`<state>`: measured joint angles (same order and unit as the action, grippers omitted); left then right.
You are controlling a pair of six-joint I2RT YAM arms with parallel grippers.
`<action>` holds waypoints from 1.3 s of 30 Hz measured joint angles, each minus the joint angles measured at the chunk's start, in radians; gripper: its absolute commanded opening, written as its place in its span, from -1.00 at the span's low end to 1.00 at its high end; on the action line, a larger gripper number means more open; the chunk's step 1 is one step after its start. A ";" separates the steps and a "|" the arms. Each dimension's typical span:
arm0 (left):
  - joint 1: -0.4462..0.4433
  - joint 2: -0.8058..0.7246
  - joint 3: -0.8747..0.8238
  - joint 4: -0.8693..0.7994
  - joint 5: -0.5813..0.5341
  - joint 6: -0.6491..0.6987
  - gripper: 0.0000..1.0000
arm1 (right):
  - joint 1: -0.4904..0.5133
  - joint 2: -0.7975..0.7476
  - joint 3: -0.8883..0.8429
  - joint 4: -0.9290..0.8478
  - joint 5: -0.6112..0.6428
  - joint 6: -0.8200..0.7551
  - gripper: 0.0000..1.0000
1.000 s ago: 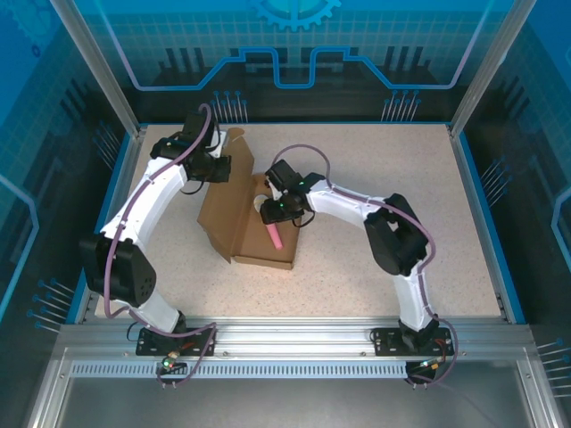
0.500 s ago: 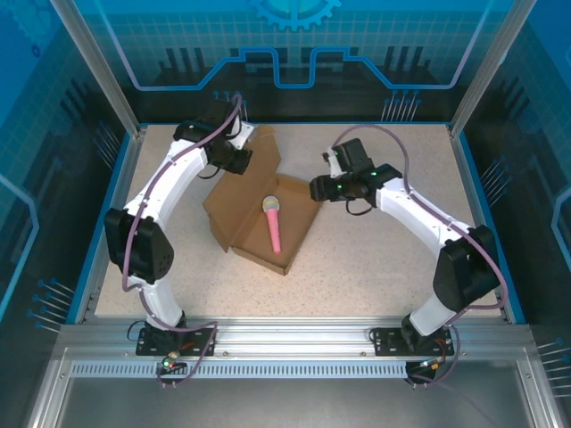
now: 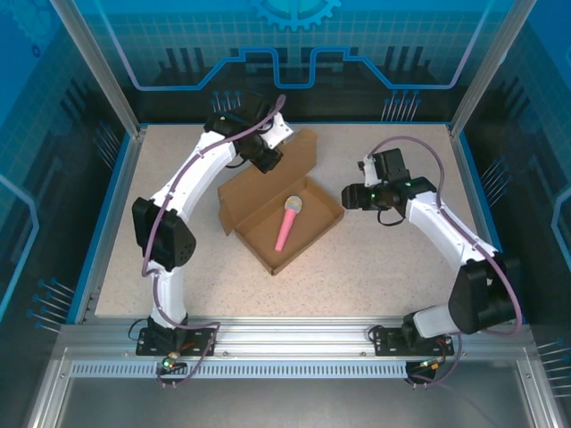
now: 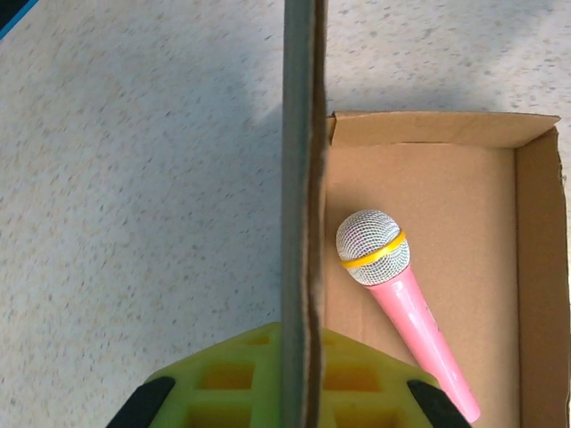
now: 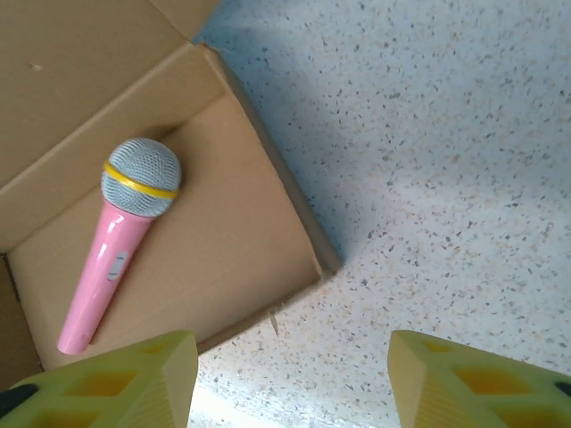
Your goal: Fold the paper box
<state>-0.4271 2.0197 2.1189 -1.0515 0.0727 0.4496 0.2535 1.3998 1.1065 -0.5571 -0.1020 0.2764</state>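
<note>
The paper box (image 3: 312,225) is a brown cardboard tray lying open on the table, with its lid flap (image 3: 299,153) standing up at the back. My left gripper (image 3: 268,159) is shut on that lid, which runs edge-on (image 4: 303,178) between the yellow-green fingers (image 4: 223,379). A pink microphone (image 3: 287,223) lies inside the tray (image 4: 446,187), its grey head toward the lid. My right gripper (image 3: 348,194) hangs open just right of the box. Below it are the tray's near corner (image 5: 268,241), the microphone (image 5: 125,232) and bare table between its fingertips (image 5: 116,374).
The speckled table (image 3: 393,267) has blue rails on its sides (image 3: 477,196) and a metal frame at the front (image 3: 294,343). Free surface lies to the right of and in front of the box.
The left gripper has swung right along the back with the lid, turning the box clockwise. The right gripper has drawn back to the right, away from the microphone, and opened wider.
</note>
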 measured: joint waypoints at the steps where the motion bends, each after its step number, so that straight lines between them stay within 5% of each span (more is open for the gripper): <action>1: -0.011 0.008 0.013 -0.004 0.008 0.022 -0.86 | -0.004 -0.011 -0.003 0.006 -0.005 -0.015 0.20; 7: -0.069 0.048 0.075 -0.031 0.053 0.135 -0.83 | -0.031 -0.070 -0.052 0.119 -0.042 -0.150 0.20; 20: -0.082 0.050 0.124 -0.074 0.093 0.341 -0.84 | -0.118 -0.029 -0.126 0.447 -0.323 -0.526 0.19; 34: -0.082 0.050 0.124 -0.080 0.101 0.373 -0.80 | -0.125 0.150 -0.004 0.469 -0.374 -0.769 0.15; 39: -0.082 0.050 0.124 -0.080 0.101 0.373 -0.79 | -0.126 0.185 0.024 0.468 -0.403 -0.803 -0.06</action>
<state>-0.5091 2.0701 2.2433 -1.1316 0.1738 0.8227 0.1280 1.5852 1.1305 -0.0895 -0.5053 -0.5262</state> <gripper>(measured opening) 0.104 0.512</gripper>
